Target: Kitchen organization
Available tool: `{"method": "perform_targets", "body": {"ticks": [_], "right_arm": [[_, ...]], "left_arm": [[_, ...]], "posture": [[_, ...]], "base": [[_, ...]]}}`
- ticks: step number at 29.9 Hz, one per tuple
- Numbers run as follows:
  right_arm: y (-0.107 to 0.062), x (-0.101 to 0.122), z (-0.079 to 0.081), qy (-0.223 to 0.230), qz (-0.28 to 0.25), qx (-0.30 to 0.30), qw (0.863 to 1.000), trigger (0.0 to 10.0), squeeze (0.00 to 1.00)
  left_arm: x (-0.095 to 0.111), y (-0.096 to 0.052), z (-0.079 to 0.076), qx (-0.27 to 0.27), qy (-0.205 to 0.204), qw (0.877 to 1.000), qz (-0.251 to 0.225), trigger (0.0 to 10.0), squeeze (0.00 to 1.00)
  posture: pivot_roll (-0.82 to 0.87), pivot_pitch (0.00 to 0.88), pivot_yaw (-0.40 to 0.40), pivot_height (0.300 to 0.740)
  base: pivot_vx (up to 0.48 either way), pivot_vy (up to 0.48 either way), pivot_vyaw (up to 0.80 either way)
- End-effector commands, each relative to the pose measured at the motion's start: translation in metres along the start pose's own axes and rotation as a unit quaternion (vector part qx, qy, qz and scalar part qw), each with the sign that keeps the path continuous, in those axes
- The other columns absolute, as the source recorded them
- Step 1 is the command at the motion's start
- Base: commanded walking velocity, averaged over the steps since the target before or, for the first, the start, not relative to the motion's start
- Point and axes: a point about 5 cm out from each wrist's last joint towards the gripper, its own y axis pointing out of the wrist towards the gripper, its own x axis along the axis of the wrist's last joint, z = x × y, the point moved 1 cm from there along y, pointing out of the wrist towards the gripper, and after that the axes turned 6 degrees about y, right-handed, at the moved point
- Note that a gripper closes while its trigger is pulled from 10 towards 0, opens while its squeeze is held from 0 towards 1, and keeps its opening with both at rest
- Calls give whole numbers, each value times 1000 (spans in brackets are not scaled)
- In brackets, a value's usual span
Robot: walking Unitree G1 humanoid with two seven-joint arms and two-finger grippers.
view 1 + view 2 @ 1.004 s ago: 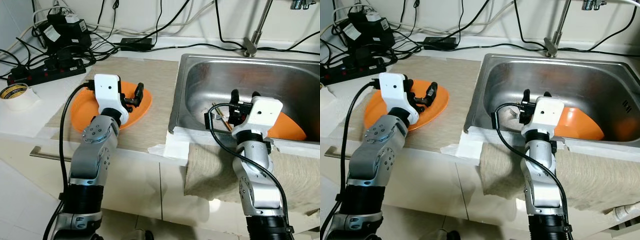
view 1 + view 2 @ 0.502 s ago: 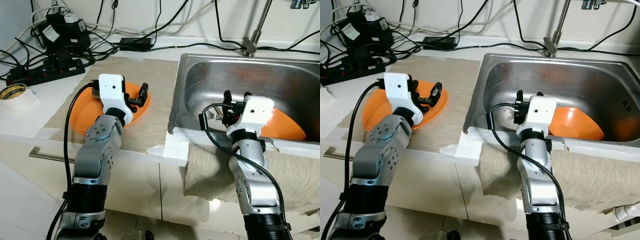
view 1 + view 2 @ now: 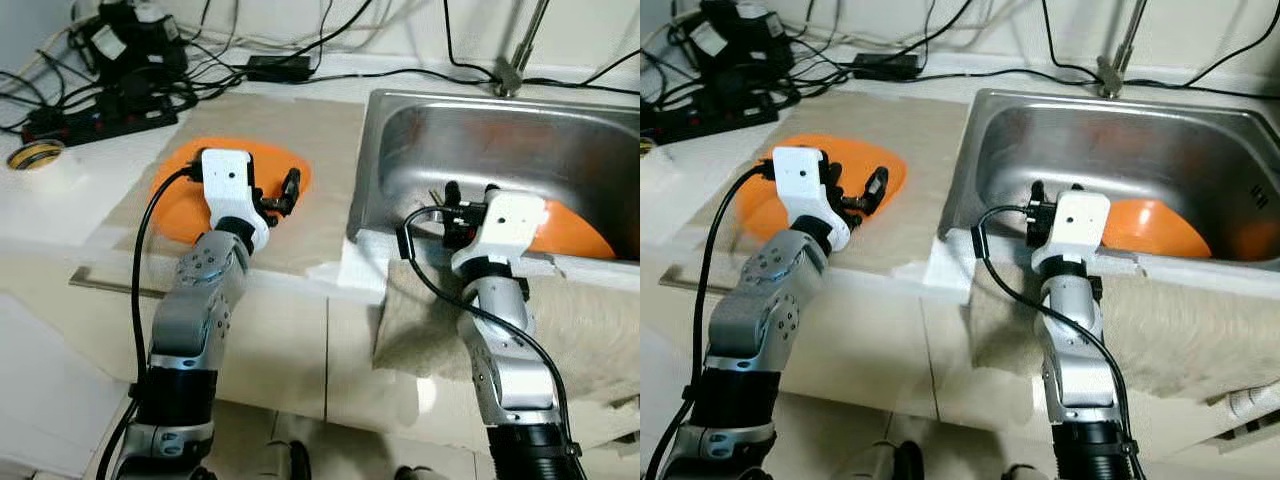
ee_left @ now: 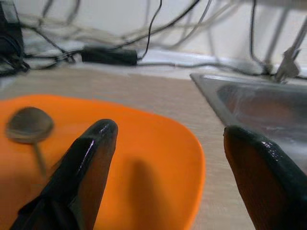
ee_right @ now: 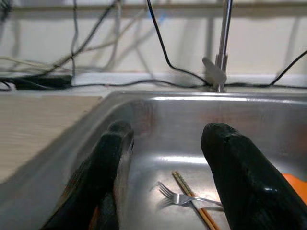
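The stainless steel sink holds an orange bowl, a silver fork and wooden chopsticks, so clearing looks unfinished. Left of the sink, a metal spoon already lies on the orange plate. The left gripper over that plate and the right gripper at the sink's front rim are both released, empty.

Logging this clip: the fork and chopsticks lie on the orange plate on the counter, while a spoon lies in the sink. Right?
Swapped. In the right wrist view the fork and chopsticks lie in the sink. The left wrist view shows the spoon on the orange plate on the counter.
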Motion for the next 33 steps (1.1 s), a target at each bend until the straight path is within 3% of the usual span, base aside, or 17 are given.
{"method": "perform_targets", "body": {"ticks": [1,19,33], "right_arm": [[1,2,2,0,0,8,1000,10000,0],[2,5,0,-12,-7,8,1000,10000,0],[-8,-1,-11,-26,6,2,1000,10000,0]], "left_arm": [[2,-1,0,1,2,1000,-4,10000,0],[12,0,-1,0,17,1000,-24,10000,0],[5,-4,1,-1,19,1000,-9,10000,0]], "posture": [[-32,0,64,740],[-34,0,63,740],[-31,0,68,740]], "base": [[0,0,0],[0,0,0],[0,0,0]]}}
